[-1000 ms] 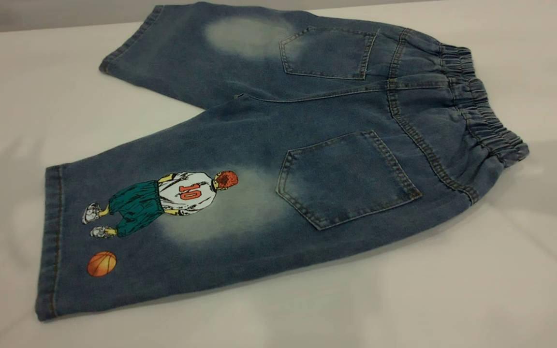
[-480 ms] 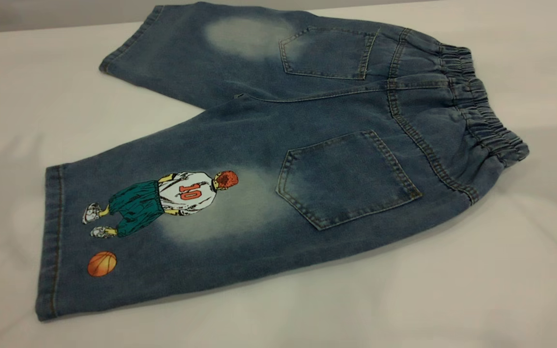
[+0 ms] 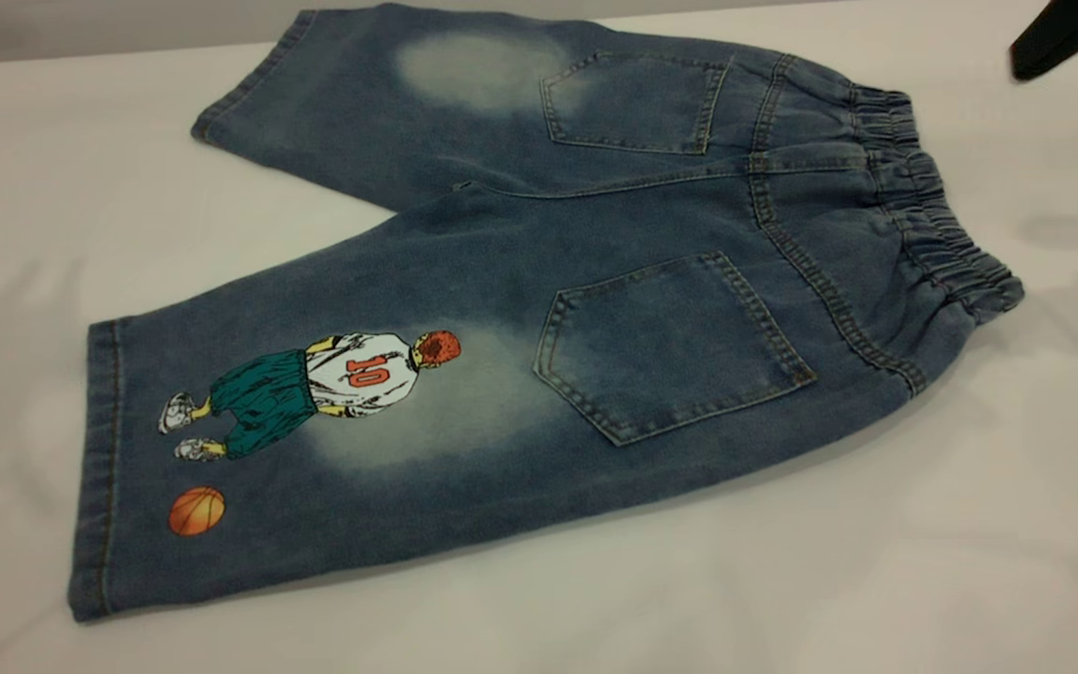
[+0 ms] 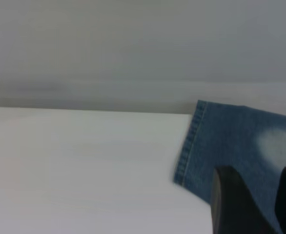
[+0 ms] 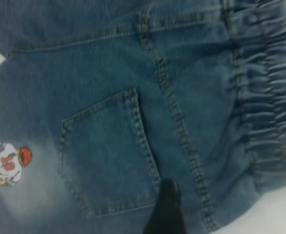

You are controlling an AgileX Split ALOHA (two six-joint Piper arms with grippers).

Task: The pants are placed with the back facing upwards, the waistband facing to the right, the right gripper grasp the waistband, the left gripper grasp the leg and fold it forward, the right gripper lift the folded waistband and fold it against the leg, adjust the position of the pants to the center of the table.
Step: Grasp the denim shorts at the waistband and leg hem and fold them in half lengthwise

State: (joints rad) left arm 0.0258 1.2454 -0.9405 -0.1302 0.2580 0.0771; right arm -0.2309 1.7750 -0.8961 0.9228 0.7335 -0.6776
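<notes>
The denim shorts (image 3: 539, 300) lie flat, back up, on the white worktop (image 3: 876, 562), elastic waistband (image 3: 941, 215) at 3 o'clock and both legs spread toward 9 o'clock. The printed leg (image 3: 296, 440), with its number 10 player and orange basketball (image 3: 196, 511), is the nearer one, at 7 o'clock; the plain leg (image 3: 380, 103) runs to 11 o'clock. Two back patch pockets sit between print and waistband.

Only the exterior view shows the whole garment; at its 2 o'clock corner a dark piece of the right arm (image 3: 1063, 37) hangs above the worktop, apart from the waistband.

The left wrist view alone shows the left gripper (image 4: 260, 204), two dark fingers (image 4: 233, 204) with a narrow gap, over a hemmed leg end (image 4: 216, 141).

The right wrist view looks down on a pocket (image 5: 109, 156) and the gathered waistband, with one dark fingertip (image 5: 166, 209) of the right gripper; I cannot tell how its jaws stand.
</notes>
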